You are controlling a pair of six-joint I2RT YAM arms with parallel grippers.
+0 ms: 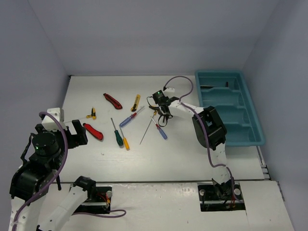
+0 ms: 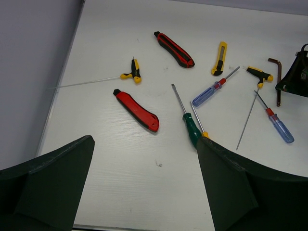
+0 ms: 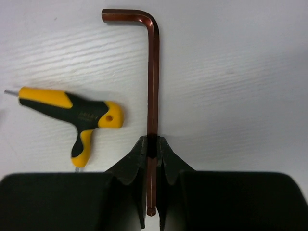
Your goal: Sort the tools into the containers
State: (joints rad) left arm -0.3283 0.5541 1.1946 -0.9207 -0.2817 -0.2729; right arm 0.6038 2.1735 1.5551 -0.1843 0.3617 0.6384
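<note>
Right gripper (image 3: 152,150) is clamped on the long shank of the hex key (image 3: 153,72), down on the table (image 3: 240,72) by a yellow T-handle (image 3: 82,113), left gripper (image 2: 144,143) gaping empty; it's thin, stiff, slick steel, so probably light but could swivel in that pinch.

A white table (image 1: 192,154) with a faint wood grain lies directly under the right tool (image 1: 164,115) and spreads out on every side of it; a small dark speck (image 2: 158,164) marks it within the spread of the left tool (image 2: 144,139). Pale grey-blue walls (image 1: 144,33) rise beyond the right tool at the table's far edge and outward of both tools at either side. Behind both tools, a second white panel (image 1: 159,202) meets the table along a straight seam.
</note>
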